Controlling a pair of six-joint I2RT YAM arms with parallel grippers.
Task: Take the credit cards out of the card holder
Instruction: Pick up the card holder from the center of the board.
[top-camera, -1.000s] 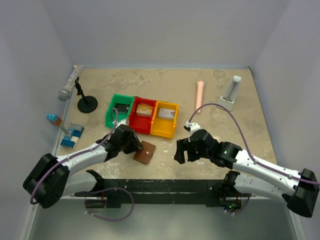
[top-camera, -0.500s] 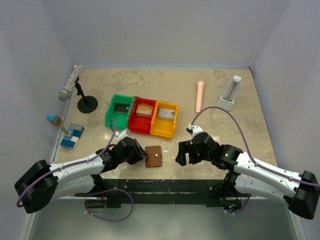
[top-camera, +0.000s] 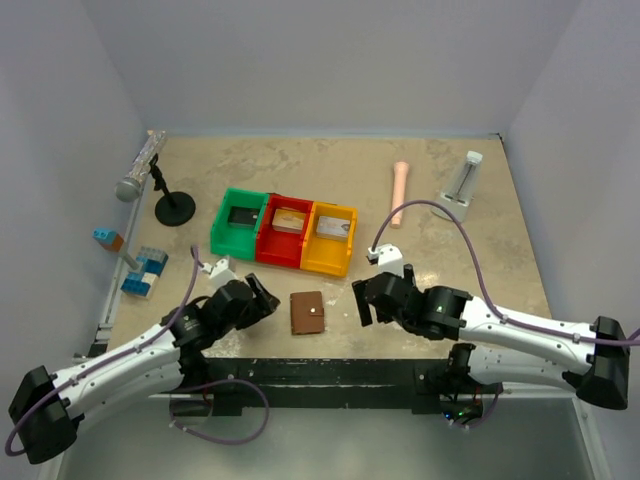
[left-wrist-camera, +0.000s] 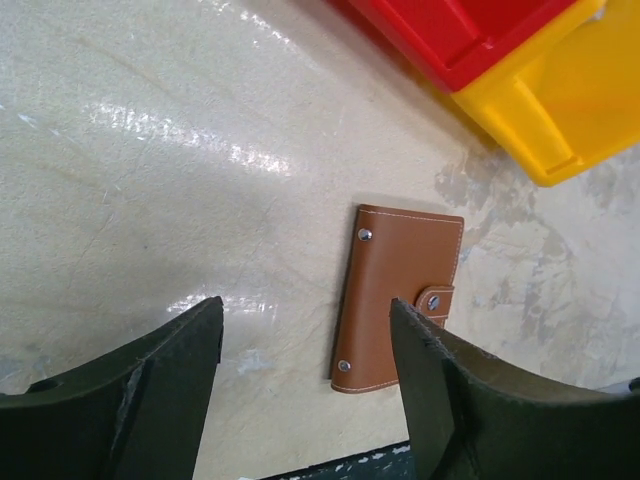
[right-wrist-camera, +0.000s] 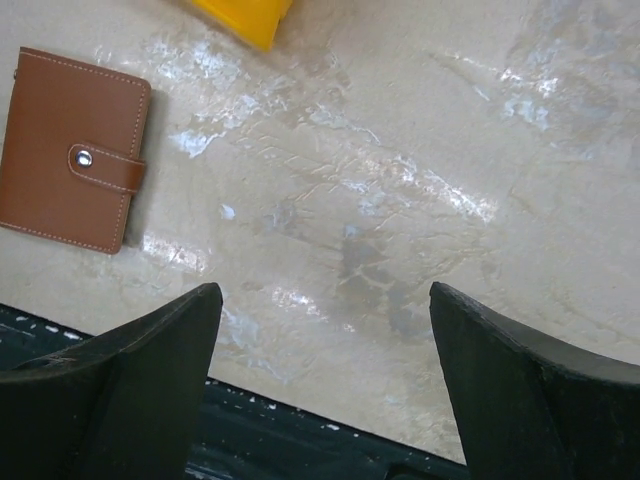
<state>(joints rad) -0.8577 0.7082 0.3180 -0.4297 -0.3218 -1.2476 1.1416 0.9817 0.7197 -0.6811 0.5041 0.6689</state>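
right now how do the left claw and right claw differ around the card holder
The left claw sits on the card holder's left, the right claw on its right. The left claw's camera shows the card holder ahead, near the middle of its view; the right claw's shows it off at the left edge. Both claws are open and neither touches it.

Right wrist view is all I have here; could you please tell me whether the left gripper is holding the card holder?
Observer: No. The left gripper is open and stands apart from the card holder, on its left side.
Operator: Thank you. What lies beyond the yellow corner I see?
Observer: A row of three bins side by side: green bin, red bin, then yellow bin.
Operator: Are any cards in them already?
Observer: Each bin holds something flat, but it is too small to tell whether these are cards.
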